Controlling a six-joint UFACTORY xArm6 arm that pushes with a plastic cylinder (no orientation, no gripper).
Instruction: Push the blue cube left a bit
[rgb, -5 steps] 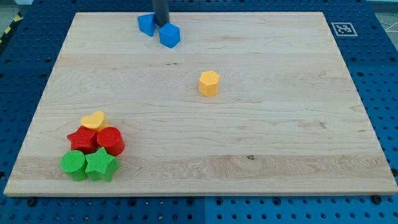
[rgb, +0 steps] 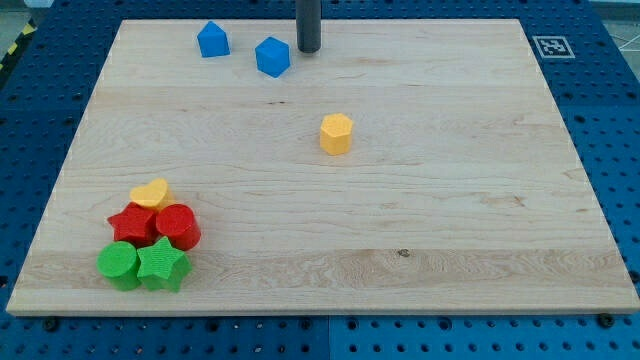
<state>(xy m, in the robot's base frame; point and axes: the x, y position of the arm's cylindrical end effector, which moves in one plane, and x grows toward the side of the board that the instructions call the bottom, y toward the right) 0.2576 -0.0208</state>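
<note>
The blue cube (rgb: 272, 56) sits near the view's top, left of centre, on the wooden board (rgb: 450, 200). My tip (rgb: 308, 49) stands just to the cube's right, a small gap between them. A second blue block (rgb: 212, 40), house-shaped, lies further to the view's left near the top edge.
A yellow hexagonal block (rgb: 336, 133) lies near the board's middle. At the bottom left is a cluster: a yellow heart (rgb: 151, 193), a red star (rgb: 133, 225), a red cylinder (rgb: 179, 226), a green cylinder (rgb: 118, 264) and a green star (rgb: 162, 264).
My tip has moved from between the two blue blocks to the right of the blue cube. The house-shaped blue block now lies further left, fully in view.
</note>
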